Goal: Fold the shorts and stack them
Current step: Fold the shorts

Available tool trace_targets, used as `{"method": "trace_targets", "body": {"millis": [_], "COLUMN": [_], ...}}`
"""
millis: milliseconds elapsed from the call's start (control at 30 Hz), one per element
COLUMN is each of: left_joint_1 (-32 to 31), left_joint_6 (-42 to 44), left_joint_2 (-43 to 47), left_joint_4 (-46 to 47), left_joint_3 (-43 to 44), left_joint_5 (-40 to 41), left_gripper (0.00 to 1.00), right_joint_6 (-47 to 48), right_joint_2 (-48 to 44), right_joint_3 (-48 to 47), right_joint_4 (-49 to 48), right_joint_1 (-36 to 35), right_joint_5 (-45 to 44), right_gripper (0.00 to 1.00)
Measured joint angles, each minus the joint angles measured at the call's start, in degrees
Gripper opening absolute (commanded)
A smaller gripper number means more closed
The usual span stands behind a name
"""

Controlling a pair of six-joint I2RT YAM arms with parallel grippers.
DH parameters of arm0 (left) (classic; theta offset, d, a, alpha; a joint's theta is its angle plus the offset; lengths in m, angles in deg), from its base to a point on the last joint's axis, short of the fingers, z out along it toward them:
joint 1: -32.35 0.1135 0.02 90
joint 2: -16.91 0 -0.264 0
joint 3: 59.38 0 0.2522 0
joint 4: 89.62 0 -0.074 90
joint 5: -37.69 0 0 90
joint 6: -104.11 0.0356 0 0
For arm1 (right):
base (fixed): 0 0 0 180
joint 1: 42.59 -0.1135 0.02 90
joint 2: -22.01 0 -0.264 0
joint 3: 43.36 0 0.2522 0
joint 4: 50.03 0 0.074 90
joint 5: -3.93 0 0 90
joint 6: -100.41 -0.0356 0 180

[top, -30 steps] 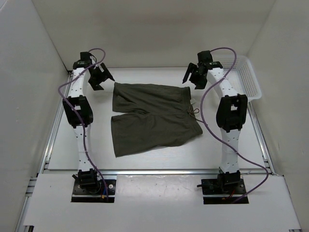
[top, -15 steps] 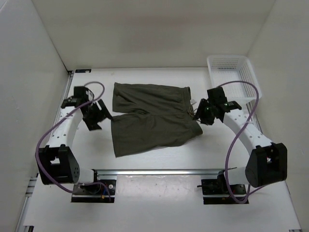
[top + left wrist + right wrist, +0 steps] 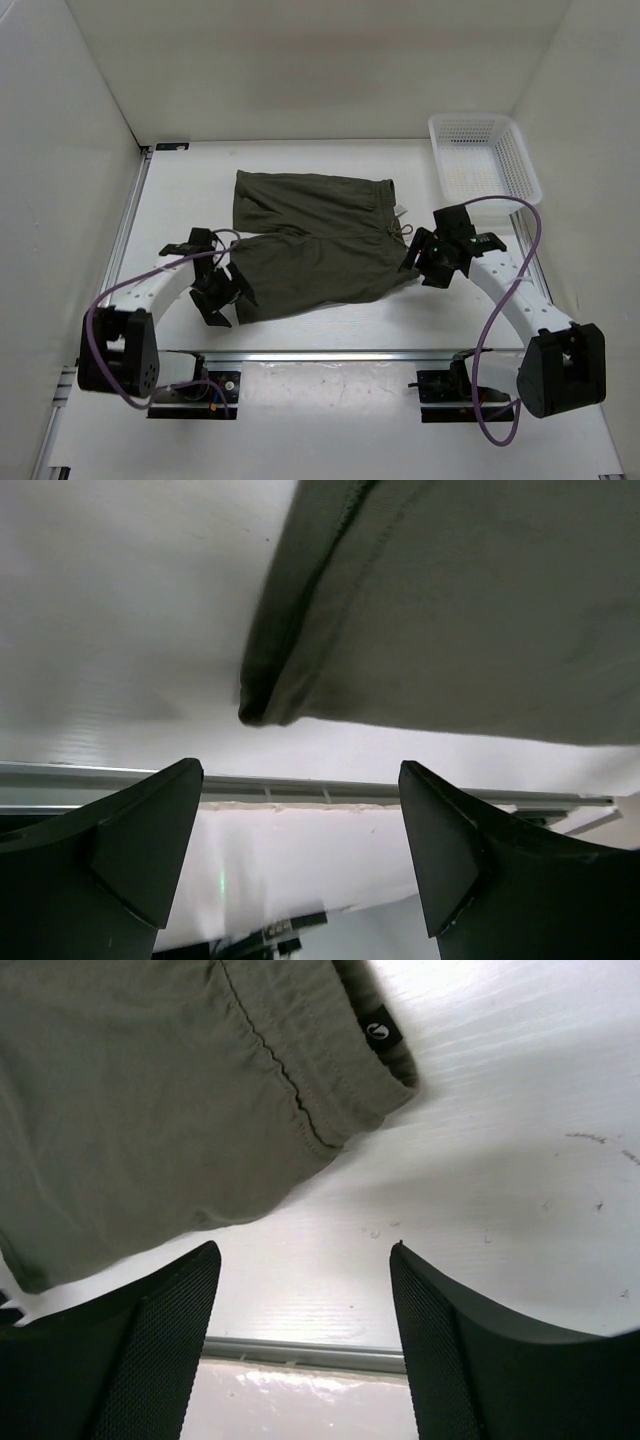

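Top external view, one item of clothing. Shorts (image 3: 315,240): one pair, dark olive-green soft fabric, laid flat and unfolded at the middle of the white worktop (image 3: 180,200). The waistband is to the right and both legs run left, the far leg lying straight and the near leg angled toward the near-left. The thin drawstring (image 3: 403,229) lies loose at the right end, just off the waistband.

Left hand (image 3: 228,300): low over the worktop at the near-left corner of the near leg. In the left wrist view the fingers (image 3: 140,830) stand apart with nothing between them. The hem corner of the shorts (image 3: 480,610) sits just beyond the tips, and whether it touches them cannot be told.

Right hand (image 3: 418,270): low at the near-right corner of the waistband. In the right wrist view the fingers (image 3: 150,1330) are spread and hold nothing. The waistband corner of the shorts (image 3: 130,1090), with its small black label (image 3: 377,1030), lies just ahead of the tips, with bare worktop between.

Surroundings: a white mesh plastic basket (image 3: 515,160) stands at the far-right corner of the worktop, well apart from the shorts. A metal rail (image 3: 350,354) runs along the near edge. A purple cable (image 3: 110,300) loops along each arm.
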Motion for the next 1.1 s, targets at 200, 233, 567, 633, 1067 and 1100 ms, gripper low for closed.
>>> {"method": "trace_targets", "body": {"millis": [200,233,567,633,1067,1100], "left_joint_1": [-4.9,-5.4,-6.1,-6.1,-6.1,-6.1], "left_joint_6": [-2.6,-3.0,-3.7,-3.8,-4.1,-4.1], "left_joint_2": [-8.9,-9.9,-11.1,-9.7,-7.8,-7.8], "left_joint_4": [3.1,3.3,3.7,3.4,1.5,1.2], "left_joint_3": [0.0,0.1,5.4,7.0,8.3,8.4], "left_joint_5": [1.5,1.6,5.4,6.2,8.5,8.7], "left_gripper": [0.74,0.63,0.1,0.1,0.1,0.1], "right_joint_6": [-2.0,-2.5,-4.8,-4.7,-4.0,-3.9], "right_joint_2": [0.4,0.4,1.6,3.1,17.8,18.2], "right_joint_3": [1.8,2.8,11.7,11.7,6.0,5.4], "right_joint_4": [-1.6,-2.3,-8.4,-10.4,-19.3,-19.6], "right_joint_1": [0.1,0.3,9.7,9.7,7.8,7.8], "right_joint_5": [2.4,2.8,8.2,9.0,10.5,10.3], "right_gripper": [0.71,0.69,0.6,0.6,0.48,0.46]}}
